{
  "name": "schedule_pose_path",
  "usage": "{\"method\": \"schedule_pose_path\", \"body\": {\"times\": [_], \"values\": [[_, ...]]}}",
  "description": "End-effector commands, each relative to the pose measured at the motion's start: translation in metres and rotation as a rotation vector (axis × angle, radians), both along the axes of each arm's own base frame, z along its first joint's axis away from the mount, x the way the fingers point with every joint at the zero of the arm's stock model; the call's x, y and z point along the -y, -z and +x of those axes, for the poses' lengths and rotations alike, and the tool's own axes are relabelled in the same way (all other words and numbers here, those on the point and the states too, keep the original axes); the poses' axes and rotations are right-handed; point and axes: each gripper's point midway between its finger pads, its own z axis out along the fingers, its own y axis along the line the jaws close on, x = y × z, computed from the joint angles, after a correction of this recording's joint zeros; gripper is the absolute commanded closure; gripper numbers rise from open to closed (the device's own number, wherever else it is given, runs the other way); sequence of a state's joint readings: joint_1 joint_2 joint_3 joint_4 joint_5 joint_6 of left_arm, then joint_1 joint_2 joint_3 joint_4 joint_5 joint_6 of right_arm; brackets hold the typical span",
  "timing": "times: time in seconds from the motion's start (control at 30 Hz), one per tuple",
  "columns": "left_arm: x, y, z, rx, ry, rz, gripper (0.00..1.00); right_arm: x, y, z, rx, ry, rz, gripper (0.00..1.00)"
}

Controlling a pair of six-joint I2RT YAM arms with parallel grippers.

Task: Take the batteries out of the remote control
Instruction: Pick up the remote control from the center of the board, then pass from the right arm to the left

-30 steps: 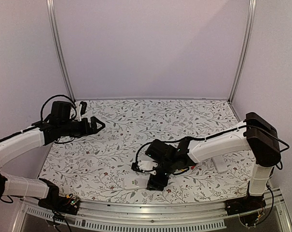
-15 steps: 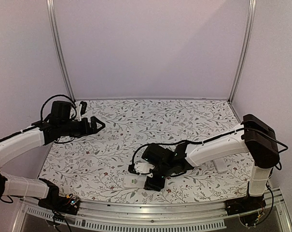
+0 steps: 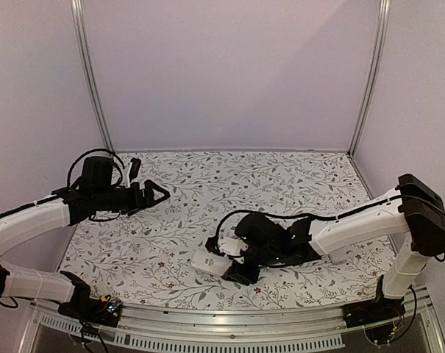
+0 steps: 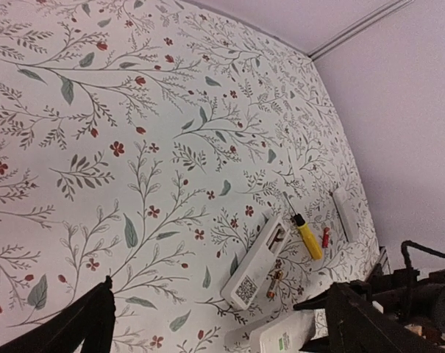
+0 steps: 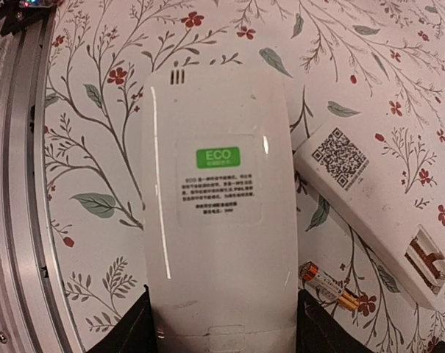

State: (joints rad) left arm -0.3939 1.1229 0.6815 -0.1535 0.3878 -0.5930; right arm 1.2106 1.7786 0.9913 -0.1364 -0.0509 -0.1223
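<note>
Rail (image 5: 16, 184) of grey metal marks the near edge of the table (image 3: 281, 176), just to the left of what your right wrist camera sees. From overhead, plain lilac walls (image 3: 229, 73) close the far side and both flanks, with slim metal posts in the far corners. The far half of the floral surface is bare, and so is the left side beneath your left arm; that is your free room. The clutter sits near the front, centre to right.

Your left gripper (image 3: 152, 182) hangs above the left part of the table with its jaws spread wide and nothing between them.

Your right gripper (image 5: 223, 309) is low near the front edge. Its fingers (image 5: 130, 331) press both long sides of the white remote (image 5: 218, 147), which lies back-up and carries a green ECO label; it is grasped.

Just beside it, at an angle, lies a second remote (image 5: 369, 184) with a QR code and an uncovered battery compartment (image 5: 426, 259). One battery (image 5: 326, 285), red-orange and slim, lies on the table in the gap between the two remotes. Your left wrist camera shows another small red cell (image 4: 325, 237) beyond the second remote, beside a yellow-handled tool (image 4: 307, 240). A slim white piece (image 4: 345, 213) lies just past them; you cannot tell what it is.
</note>
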Motion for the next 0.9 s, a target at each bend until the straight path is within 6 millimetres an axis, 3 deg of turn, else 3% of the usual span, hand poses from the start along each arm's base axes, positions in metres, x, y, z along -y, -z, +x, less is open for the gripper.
{"method": "schedule_pose_path", "body": {"times": [0.0, 0.23, 0.6, 0.87], "values": [[0.030, -0.005, -0.016, -0.033, 0.092, -0.118, 0.00, -0.019, -0.065, 0.016, 0.041, 0.074, 0.256, 0.51], [0.081, -0.023, -0.042, -0.067, 0.275, -0.230, 0.00, -0.016, -0.096, 0.045, 0.159, 0.187, 0.322, 0.51], [0.113, -0.018, -0.056, -0.167, 0.395, -0.261, 0.03, -0.025, -0.125, 0.065, 0.272, 0.226, 0.392, 0.50], [0.120, -0.017, -0.051, -0.188, 0.410, -0.259, 0.30, -0.030, -0.132, 0.071, 0.308, 0.216, 0.404, 0.50]]}}
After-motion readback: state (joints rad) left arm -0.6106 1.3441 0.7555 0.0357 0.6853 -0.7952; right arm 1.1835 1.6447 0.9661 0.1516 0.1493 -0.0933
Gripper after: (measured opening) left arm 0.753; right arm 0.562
